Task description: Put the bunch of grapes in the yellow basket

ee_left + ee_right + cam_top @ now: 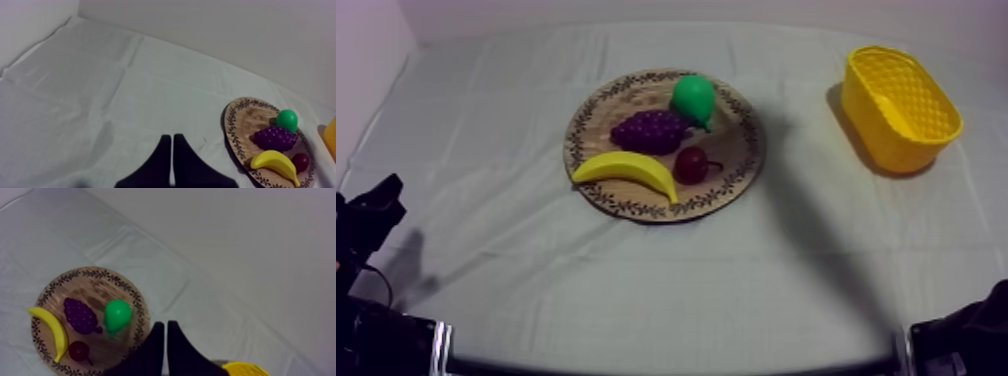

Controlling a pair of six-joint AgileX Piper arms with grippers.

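The purple bunch of grapes (651, 130) lies in the middle of the round wooden board (736, 170), between a green pear (694, 98) and a banana (628, 170). The yellow basket (899, 108) stands at the table's right, apart from the board. My left gripper (172, 139) is shut on nothing, well short of the board (239, 125) and its grapes (275, 138). My right gripper (166, 325) is also shut and bare, hanging above the cloth beside the board's rim (95, 274), with the grapes (80, 315) farther off and the basket (245, 368) close by.
A small red fruit (691, 164) lies on the board just right of the banana's tip. My left arm (366, 225) rests low at the table's left and my right arm (966, 340) is raised at its right. Bare cloth surrounds the board.
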